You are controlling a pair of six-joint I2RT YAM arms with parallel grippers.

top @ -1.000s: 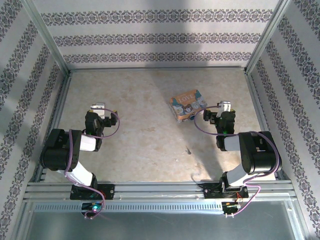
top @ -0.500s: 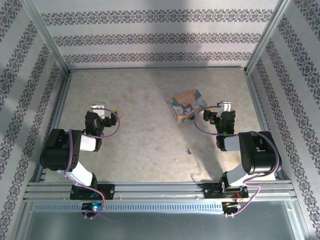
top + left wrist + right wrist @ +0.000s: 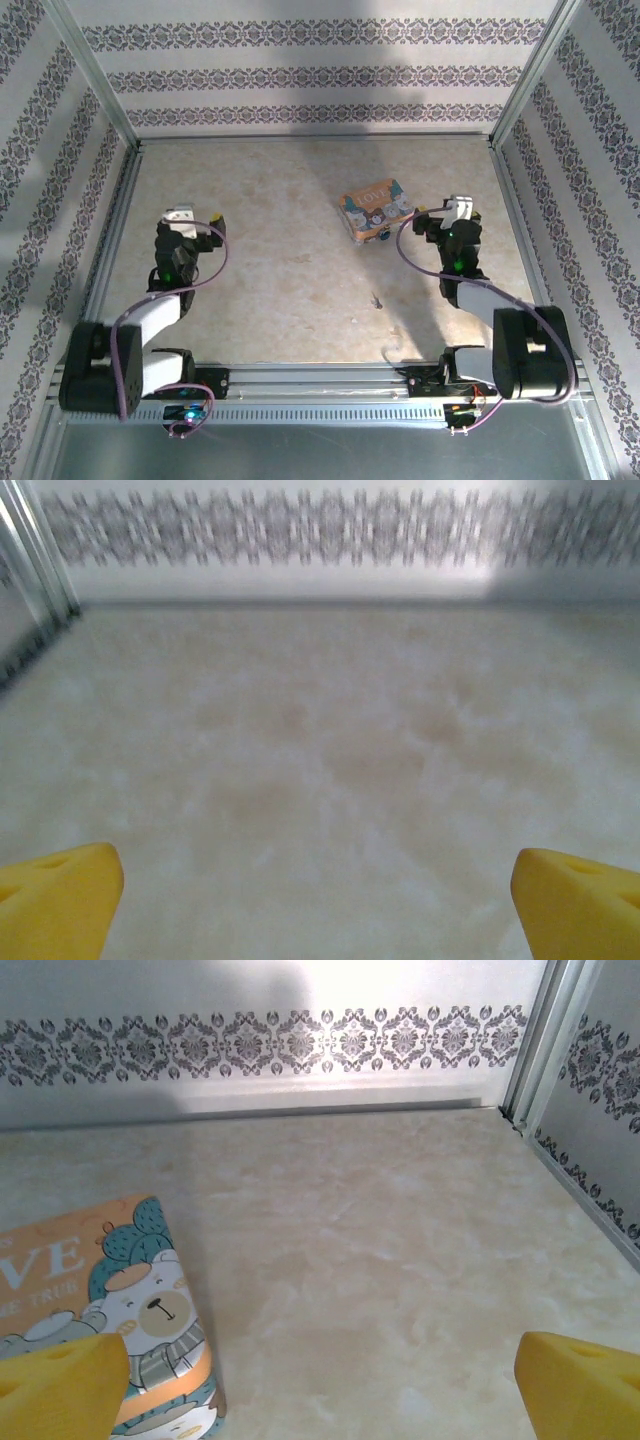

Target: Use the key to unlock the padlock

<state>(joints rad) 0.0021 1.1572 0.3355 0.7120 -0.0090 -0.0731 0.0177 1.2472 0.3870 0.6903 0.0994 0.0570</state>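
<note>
The padlock [image 3: 384,238] is a tiny silvery-blue speck against the near right corner of the orange-and-teal box [image 3: 375,209]. The key [image 3: 377,300] is a thin dark sliver on the bare table, well in front of the box. My right gripper [image 3: 458,208] is just right of the box; in the right wrist view its yellow fingertips [image 3: 62,1385] stand wide apart, so the right gripper [image 3: 320,1390] is open over bare table, with the box [image 3: 110,1290] by its left finger. My left gripper [image 3: 179,213] is far to the left. In the left wrist view the left gripper [image 3: 320,905] is open over the bare surface.
Patterned walls and aluminium posts [image 3: 515,95] close in the table on three sides. A metal rail [image 3: 320,385] runs along the near edge by the arm bases. Purple cables [image 3: 415,262] loop beside each wrist.
Both arms have risen higher over the table. The left gripper shifted left, the right gripper slightly right and farther. Box, padlock and key have not moved.
</note>
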